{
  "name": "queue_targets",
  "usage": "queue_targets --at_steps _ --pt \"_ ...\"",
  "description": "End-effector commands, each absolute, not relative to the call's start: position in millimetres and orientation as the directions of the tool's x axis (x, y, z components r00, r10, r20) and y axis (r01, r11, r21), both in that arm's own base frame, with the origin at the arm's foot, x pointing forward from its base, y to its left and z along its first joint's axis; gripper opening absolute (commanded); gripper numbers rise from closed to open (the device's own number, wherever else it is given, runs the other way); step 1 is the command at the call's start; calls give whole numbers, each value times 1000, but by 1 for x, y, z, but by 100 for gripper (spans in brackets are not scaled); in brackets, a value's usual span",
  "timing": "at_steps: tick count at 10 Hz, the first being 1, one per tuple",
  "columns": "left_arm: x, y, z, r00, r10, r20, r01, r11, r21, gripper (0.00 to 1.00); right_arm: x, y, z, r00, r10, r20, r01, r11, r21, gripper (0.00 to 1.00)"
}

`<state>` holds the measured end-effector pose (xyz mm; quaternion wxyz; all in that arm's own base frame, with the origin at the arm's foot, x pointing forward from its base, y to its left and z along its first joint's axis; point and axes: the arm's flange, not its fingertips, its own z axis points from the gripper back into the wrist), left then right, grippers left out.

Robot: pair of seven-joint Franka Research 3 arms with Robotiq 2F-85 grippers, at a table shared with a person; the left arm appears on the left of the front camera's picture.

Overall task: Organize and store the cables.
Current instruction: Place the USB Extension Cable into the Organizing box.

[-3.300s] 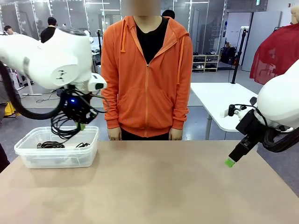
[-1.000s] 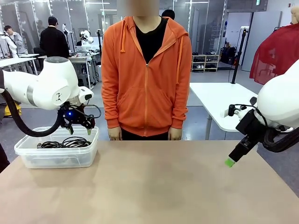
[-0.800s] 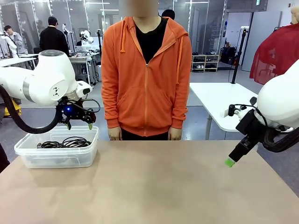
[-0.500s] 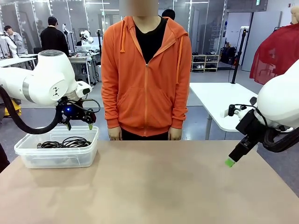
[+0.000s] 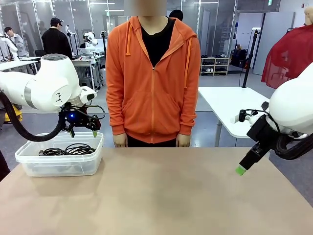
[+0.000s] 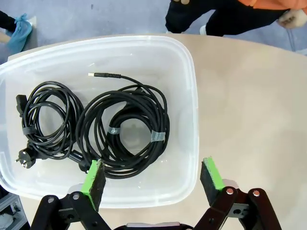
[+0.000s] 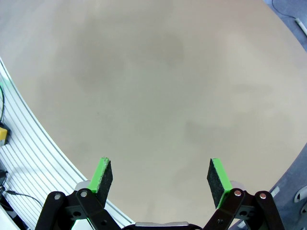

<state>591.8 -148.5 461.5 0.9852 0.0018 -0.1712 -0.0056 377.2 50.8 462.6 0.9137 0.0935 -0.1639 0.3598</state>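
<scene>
With 2 cables point(image 6: 96, 129) coiled in the clear bin point(image 6: 187, 86), both the left gripper point(image 6: 153, 177) and right gripper point(image 7: 157, 179) hang wide and empty, so storing looks done and the left arm likely needs only to pull clear.

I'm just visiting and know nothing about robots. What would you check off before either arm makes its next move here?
1. Left hand empty, green pads apart: ok.
2. Right hand empty, open above the bare tan table: ok.
3. Two coiled black cable bundles lying inside the clear plastic bin, none hanging over the rim: ok.
4. Left hand raised above the bin's rim, touching nothing: ok.
5. Person in the orange hoodie standing back, hands off the table: ok.
6. More cables waiting somewhere beyond the table: cannot tell.
</scene>
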Motion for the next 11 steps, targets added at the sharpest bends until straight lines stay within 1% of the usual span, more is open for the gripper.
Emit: queue_targets --at_steps 1,11 --pt "594 -148 462 938 -23 345 16 1000 22 100 377 50 464 695 623 360 -679 733 44 100" --pt "594 -148 462 938 -23 345 16 1000 22 100 377 50 464 695 623 360 -679 733 44 100"
